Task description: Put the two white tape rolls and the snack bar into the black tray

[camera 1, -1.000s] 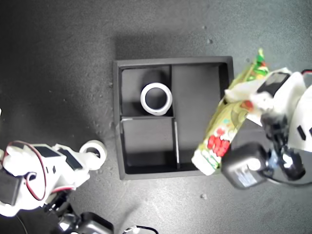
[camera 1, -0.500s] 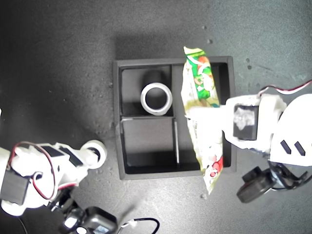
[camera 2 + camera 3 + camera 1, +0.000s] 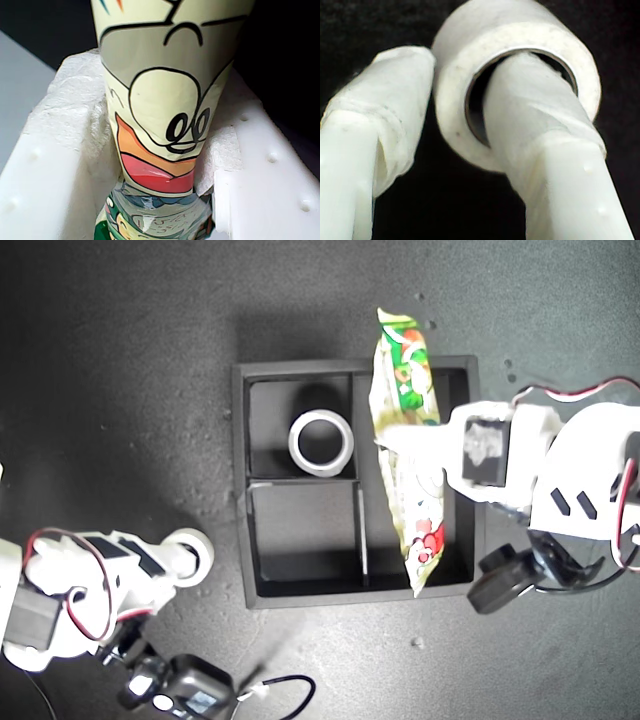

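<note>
Holding the bar [image 3: 408,455] by its middle, the first gripper [image 3: 425,452] hangs over the tray [image 3: 240,490], on the side nearest the exterior view's right. The first wrist view shows both padded jaws pressed against the wrapper [image 3: 165,115], so this gripper is clamped on the bar. The bar runs lengthwise along the tray's long compartment; 1 crimped end sticks out past the tray's far wall, and the other lies at or just over the near wall. Whether it already touches the floor of the tray cannot be told.

1 roll [image 3: 321,443] lies inside the tray, in the small compartment beside the long one, hole facing up.

The other roll [image 3: 190,550] is outside the tray, off its near corner toward the exterior view's left. The second gripper [image 3: 178,554] is at it: in the second wrist view, 1 finger [image 3: 535,130] passes through the roll's hole [image 3: 520,95], and the other finger [image 3: 385,120] sits just against the outer wall. It seems to pinch the roll's wall, though how firm the grip is cannot be judged.

The step in hand looks to be the placing of the bar. The next move probably calls for shifting it toward the tray's near wall, so that the far end clears the rim, then lowering and releasing. The bar looks nearly as long as the compartment, so a slight tilt may be needed. After that, the second roll must be lifted and carried over the tray's wall.
</note>
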`<action>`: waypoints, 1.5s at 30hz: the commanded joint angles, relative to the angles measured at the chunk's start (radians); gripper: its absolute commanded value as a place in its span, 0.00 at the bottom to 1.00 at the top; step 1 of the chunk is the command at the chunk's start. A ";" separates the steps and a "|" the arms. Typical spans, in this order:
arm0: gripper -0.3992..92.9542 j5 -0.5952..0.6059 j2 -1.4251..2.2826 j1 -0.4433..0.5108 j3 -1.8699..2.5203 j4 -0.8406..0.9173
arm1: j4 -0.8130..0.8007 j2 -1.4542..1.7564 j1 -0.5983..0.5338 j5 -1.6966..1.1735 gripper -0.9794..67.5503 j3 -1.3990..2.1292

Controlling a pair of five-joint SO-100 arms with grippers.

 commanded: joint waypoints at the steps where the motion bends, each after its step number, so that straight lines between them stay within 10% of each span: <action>1: 0.09 0.012 -0.002 -0.018 -0.008 -0.015 | -0.023 0.011 0.005 0.009 0.01 0.002; 10: 0.09 -0.028 -0.146 -0.012 -0.040 -0.049 | -0.034 0.011 0.029 0.002 0.17 0.083; 19: 0.00 0.020 0.012 -0.061 -0.060 0.081 | 0.319 0.025 -0.038 -0.035 0.27 -0.140; 29: 0.00 0.255 0.155 -0.156 -0.390 0.285 | 0.684 0.025 0.009 0.416 0.01 -0.555; 45: 0.05 0.282 -0.230 -0.153 -0.535 0.015 | 1.012 0.026 0.005 0.894 0.01 -0.532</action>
